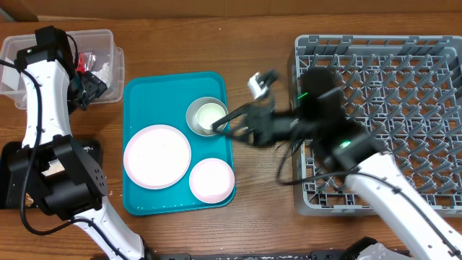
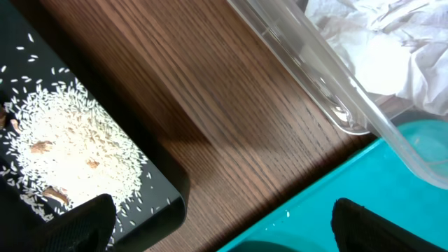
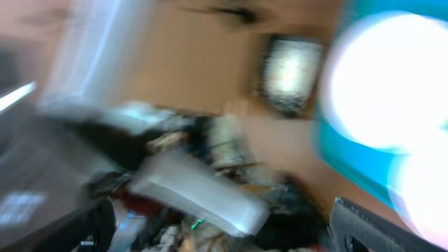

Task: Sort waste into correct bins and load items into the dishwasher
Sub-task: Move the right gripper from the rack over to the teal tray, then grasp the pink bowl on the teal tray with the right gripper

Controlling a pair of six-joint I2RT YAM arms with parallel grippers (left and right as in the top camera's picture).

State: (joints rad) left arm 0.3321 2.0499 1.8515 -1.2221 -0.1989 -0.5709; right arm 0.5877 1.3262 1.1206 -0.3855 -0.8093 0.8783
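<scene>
On the teal tray lie a large pale plate, a small white bowl and a grey metal-rimmed bowl with a white cup inside it. My right gripper reaches from over the grey dish rack to that bowl's right rim, jaws open; its wrist view is blurred. The clear tub holds a crumpled napkin and a red wrapper. My left gripper hangs open and empty by the tub's near corner. Rice and brown bits lie in the black tray.
The left arm's base and links cover much of the black tray at the table's left front. Bare wood lies between the teal tray and the dish rack. A white part on the right gripper shows over the wood right of the tray's far right corner.
</scene>
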